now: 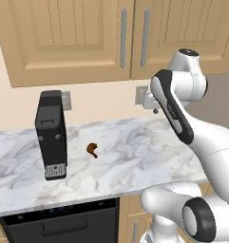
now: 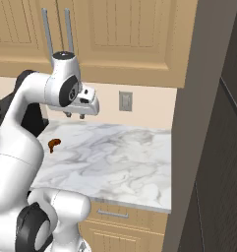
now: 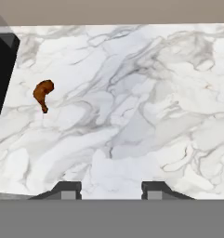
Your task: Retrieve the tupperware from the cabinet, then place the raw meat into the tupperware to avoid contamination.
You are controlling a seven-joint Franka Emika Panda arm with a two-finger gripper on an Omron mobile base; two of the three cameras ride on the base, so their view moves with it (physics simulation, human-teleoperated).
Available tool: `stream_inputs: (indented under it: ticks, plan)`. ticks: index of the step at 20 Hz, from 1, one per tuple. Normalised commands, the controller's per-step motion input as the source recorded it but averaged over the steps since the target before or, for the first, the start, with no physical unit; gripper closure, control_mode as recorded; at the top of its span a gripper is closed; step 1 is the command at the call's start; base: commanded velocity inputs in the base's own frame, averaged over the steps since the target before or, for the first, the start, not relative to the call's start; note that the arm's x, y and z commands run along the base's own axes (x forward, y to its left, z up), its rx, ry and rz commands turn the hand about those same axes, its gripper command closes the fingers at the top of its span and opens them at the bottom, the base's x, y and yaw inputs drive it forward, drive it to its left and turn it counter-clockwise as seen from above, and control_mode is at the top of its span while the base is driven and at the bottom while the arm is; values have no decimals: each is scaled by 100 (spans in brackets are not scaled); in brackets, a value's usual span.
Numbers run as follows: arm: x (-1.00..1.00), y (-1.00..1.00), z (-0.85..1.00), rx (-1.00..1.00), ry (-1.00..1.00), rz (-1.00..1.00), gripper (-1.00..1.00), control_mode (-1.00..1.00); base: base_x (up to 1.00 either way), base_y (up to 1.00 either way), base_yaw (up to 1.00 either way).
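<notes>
The tool (image 2: 74, 116) hangs above the marble bench (image 1: 135, 152), pointing down, its fingers (image 3: 67, 189) spread apart with nothing between them. The meat (image 1: 92, 150) lies on the bench, just beside the tall black appliance (image 1: 52, 135) and well apart from the tool. In the hand view the meat (image 3: 42, 93) sits to the upper left of the fingertips. The cabinet (image 1: 78, 38) hangs over the bench with both doors shut.
</notes>
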Motion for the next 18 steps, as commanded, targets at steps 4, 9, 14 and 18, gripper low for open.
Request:
stream_inputs:
  ticks: [4, 9, 14, 18]
  plan:
    - [-4, 10, 0, -1, -2, 0, -100, -100, 0, 0, 0]
    - [-5, 24, 11, -4, -23, -4, -100, -100, 0, 0, 0]
    - [-1, 16, 49, 0, -42, -6, -100, -100, 0, 0, 0]
    - [0, 33, 71, 0, -30, -10, -100, -100, 0, 0, 0]
